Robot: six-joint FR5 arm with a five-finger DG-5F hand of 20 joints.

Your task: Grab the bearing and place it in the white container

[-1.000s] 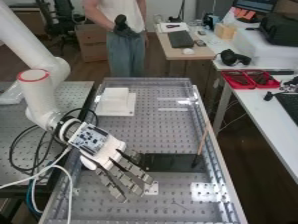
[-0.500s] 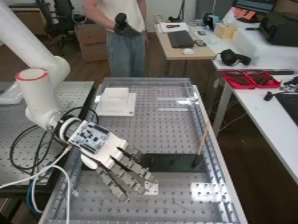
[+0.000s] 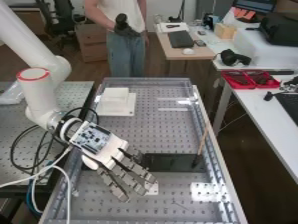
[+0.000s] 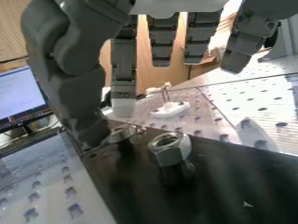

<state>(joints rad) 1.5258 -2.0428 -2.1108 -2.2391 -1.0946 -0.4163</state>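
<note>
In the high view the hand (image 3: 110,156) is over the left end of a black plate (image 3: 174,162), its fingers extended and open. The white container (image 3: 116,103) is at the bench's far left corner. The wrist view has the hand (image 4: 124,75) with its thumb and fingers apart. A small shiny metal ring, seemingly the bearing (image 4: 122,133), sits on the black plate (image 4: 226,185) beside the thumb's tip, partly hidden; whether they touch I cannot tell. Close by on that plate is a large metal hex nut (image 4: 171,149).
A brown stick (image 3: 202,142) with a dark end stands at the black plate's right end. Clear raised edges (image 3: 211,145) border the perforated bench. A small white fitting (image 4: 171,109) lies beyond the nut. Cables (image 3: 50,172) hang left of the hand.
The hand has shifted slightly to the right in the high view, its fingers still extended. The white container and black plate have stayed put.
</note>
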